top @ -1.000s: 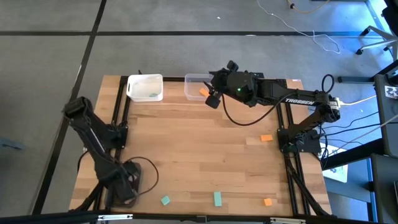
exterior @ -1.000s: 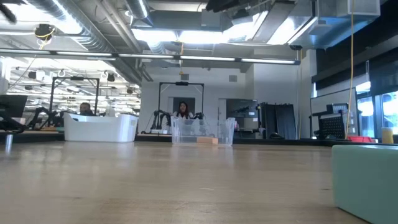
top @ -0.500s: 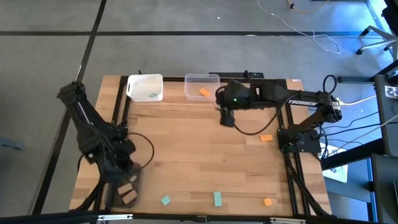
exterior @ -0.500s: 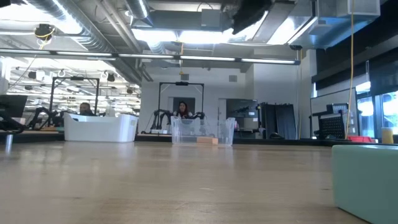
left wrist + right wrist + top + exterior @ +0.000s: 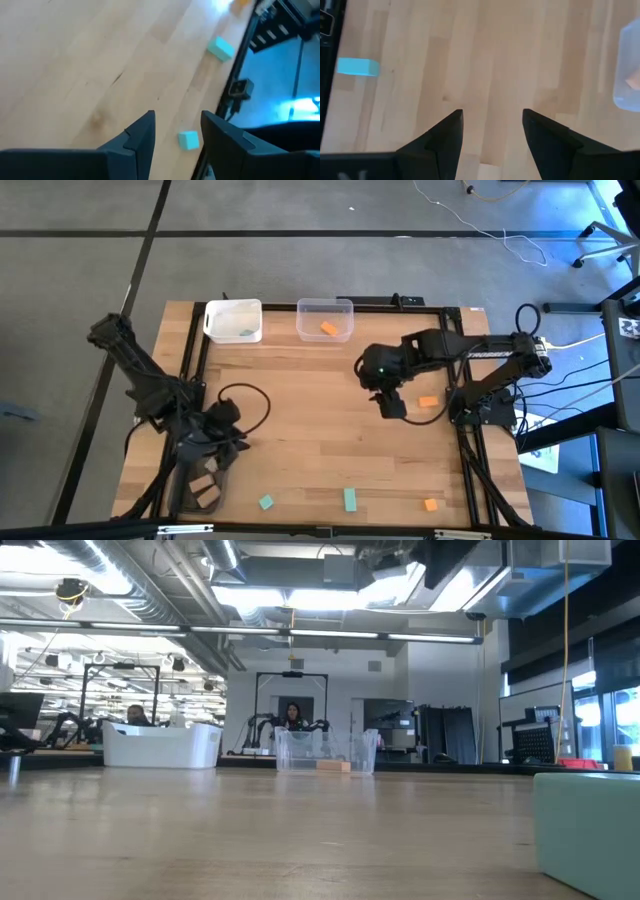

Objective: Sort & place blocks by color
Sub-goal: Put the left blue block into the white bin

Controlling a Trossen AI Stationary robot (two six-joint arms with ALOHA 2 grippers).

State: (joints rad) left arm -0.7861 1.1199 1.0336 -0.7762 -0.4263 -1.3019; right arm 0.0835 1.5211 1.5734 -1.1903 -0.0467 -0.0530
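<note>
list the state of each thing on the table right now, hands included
left hand: open, empty
right hand: open, empty, beside an orange block
white bin: holds a teal block
clear bin: holds an orange block
dark bin: holds three tan blocks
two teal blocks: loose near the front edge

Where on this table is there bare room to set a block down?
The widest bare patch is the table's middle, bordered by the white bin and clear bin at the far edge and the teal blocks near the front. It is crowded at the right hand beside the orange block.
</note>
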